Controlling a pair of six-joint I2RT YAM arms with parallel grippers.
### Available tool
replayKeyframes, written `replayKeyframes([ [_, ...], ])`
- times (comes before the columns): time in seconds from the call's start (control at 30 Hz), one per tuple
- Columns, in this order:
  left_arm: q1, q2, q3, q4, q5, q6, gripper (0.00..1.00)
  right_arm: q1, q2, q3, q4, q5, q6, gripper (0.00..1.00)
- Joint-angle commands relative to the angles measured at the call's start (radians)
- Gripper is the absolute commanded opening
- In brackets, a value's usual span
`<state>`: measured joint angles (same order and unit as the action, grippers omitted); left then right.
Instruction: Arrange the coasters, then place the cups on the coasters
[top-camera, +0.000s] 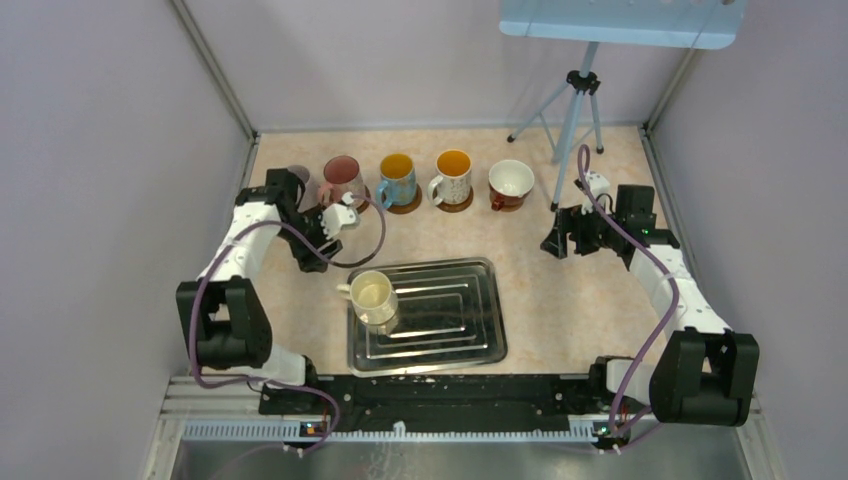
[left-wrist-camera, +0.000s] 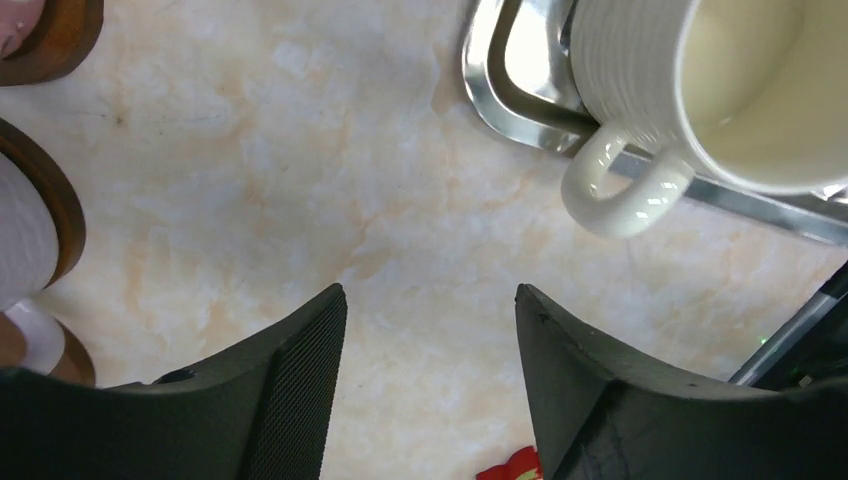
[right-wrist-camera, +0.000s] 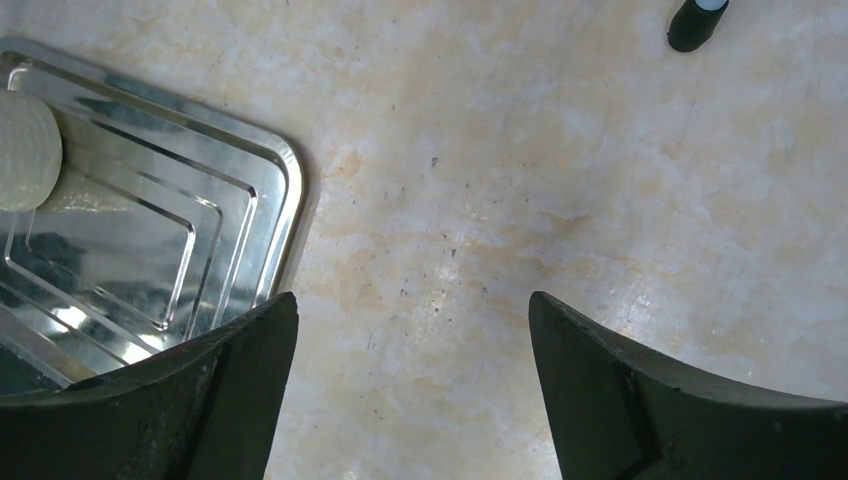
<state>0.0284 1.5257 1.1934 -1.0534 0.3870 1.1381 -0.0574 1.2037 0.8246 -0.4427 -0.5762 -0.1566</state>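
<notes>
While the left end effector (left-wrist-camera: 430, 295) hung over the left side of the desk (top-camera: 560, 300), fingers apart with only bare surface between them, five cups stood along the far edge: a lilac cup (top-camera: 298, 176) mostly hidden by the arm, then the pink cup (top-camera: 341, 172), the blue-handled cup (top-camera: 397, 176), the orange-lined cup (top-camera: 453, 172) and the red cup (top-camera: 511, 180), dark coasters (top-camera: 406, 206) showing under the middle ones. Nearer, the cream cup (top-camera: 373, 298) stood upright on the left end of the silver tray (top-camera: 460, 320), midway along the near edge. Right of the tray, the right end effector (right-wrist-camera: 412, 300) was spread wide over bare desk.
</notes>
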Motion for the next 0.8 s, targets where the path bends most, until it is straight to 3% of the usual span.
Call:
replayKeyframes([
  [0.0, 0.008, -0.102, -0.073, -0.058, 0.017, 0.196, 0.7, -0.009, -0.031, -0.007, 0.016, -0.016, -0.014, 0.84],
  [0.27, -0.002, -0.173, -0.203, -0.036, 0.113, 0.363, 0.78, -0.009, -0.028, -0.005, 0.019, -0.017, -0.01, 0.84],
  [0.57, -0.118, -0.149, -0.285, 0.076, 0.114, 0.328, 0.78, -0.009, -0.032, -0.007, 0.017, -0.014, -0.01, 0.84],
  [0.77, -0.181, -0.159, -0.33, 0.122, 0.126, 0.277, 0.7, -0.009, -0.031, -0.008, 0.017, -0.014, -0.009, 0.84],
])
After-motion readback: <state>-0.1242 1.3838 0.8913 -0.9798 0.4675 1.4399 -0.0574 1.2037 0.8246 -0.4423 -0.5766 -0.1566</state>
